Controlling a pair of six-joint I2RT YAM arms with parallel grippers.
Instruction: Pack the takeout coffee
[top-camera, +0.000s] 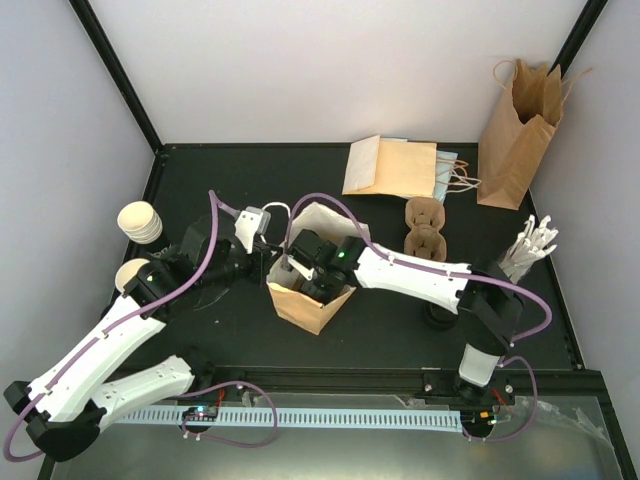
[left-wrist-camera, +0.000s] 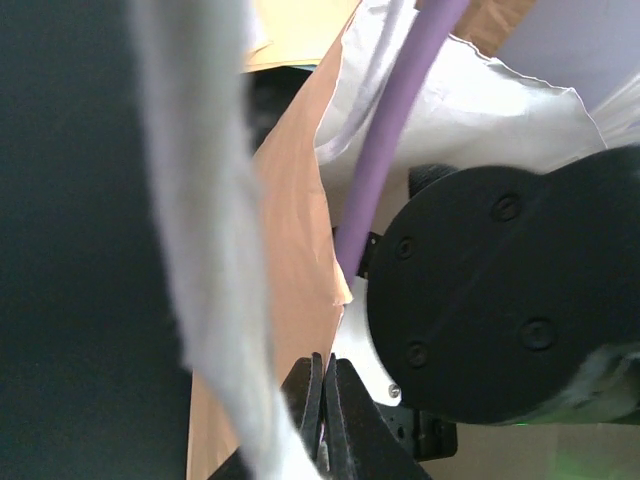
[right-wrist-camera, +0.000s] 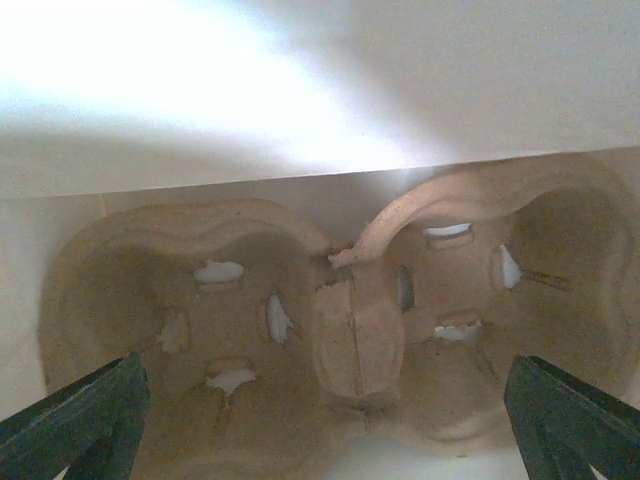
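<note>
An open kraft paper bag (top-camera: 305, 305) stands mid-table. My right gripper (top-camera: 303, 278) reaches into it, open. In the right wrist view, its jaws (right-wrist-camera: 320, 445) are spread wide above a brown pulp cup carrier (right-wrist-camera: 350, 330) with two empty wells at the bag's bottom. My left gripper (top-camera: 263, 243) is at the bag's left rim. In the left wrist view it (left-wrist-camera: 326, 400) is pinched shut on the bag's edge (left-wrist-camera: 300, 260). Two stacks of cream-white cups (top-camera: 140, 221) (top-camera: 129, 276) sit far left, with no lids showing. No cup is in either gripper.
A second pulp carrier (top-camera: 423, 225) lies right of the bag. Flat paper bags (top-camera: 392, 166) lie at the back, and a tall kraft bag (top-camera: 515, 135) stands back right. A bundle of white sticks (top-camera: 530, 246) is at the right. A dark round object (top-camera: 437, 317) sits under my right arm.
</note>
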